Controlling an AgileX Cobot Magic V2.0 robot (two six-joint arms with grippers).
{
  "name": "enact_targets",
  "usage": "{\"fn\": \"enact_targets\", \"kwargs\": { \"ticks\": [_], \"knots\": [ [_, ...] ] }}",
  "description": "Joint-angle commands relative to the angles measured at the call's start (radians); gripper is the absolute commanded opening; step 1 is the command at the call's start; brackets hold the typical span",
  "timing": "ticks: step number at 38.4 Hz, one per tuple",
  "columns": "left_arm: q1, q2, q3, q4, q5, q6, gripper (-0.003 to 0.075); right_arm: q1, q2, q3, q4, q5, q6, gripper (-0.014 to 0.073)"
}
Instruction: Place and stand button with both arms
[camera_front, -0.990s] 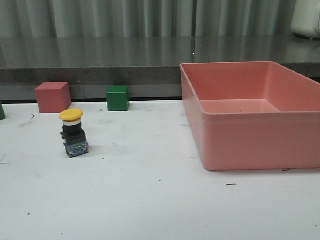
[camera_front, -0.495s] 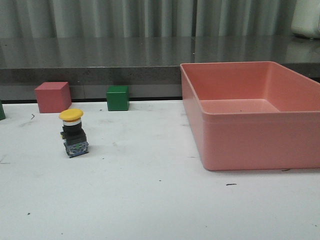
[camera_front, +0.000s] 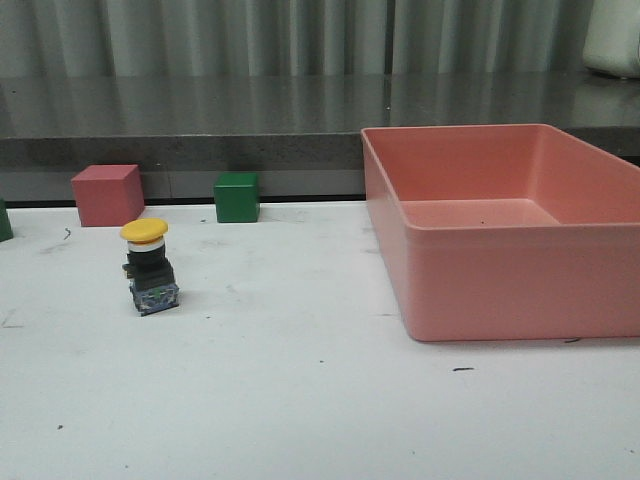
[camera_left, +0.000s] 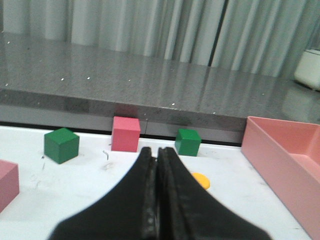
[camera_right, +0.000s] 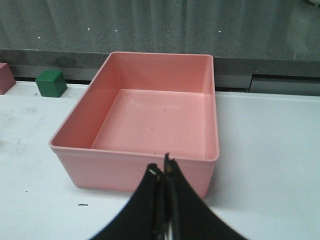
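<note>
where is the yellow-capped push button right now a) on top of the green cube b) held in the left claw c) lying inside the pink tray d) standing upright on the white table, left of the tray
d: the small yellow-capped push button stands cap-up on its black base on the white table, well left of the pink plastic tray, whose visible interior is bare, and nothing grips it.
</note>
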Motion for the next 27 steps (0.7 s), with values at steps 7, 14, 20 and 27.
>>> {"fn": "enact_targets", "kwargs": {
  "ticks": [7,14,20,27],
  "knots": [
    [0.084,-0.023,0.138,-0.029,-0.17,0.0,-0.002,-0.003,0.011,-0.024,-0.008,-0.078,-0.011,-0.0068],
    [0.092,-0.023,0.23,-0.029,-0.23,0.005,-0.002,-0.003,0.011,-0.024,-0.008,-0.078,-0.011,-0.0068],
    [0.092,-0.023,0.23,-0.029,-0.238,0.016,-0.002,-0.003,0.011,-0.024,-0.008,-0.077,-0.011,-0.0068],
    [0.092,-0.023,0.23,-0.03,-0.248,0.016,-0.002,-0.003,0.011,-0.024,-0.008,-0.077,-0.011,-0.0068]
  ]
}}
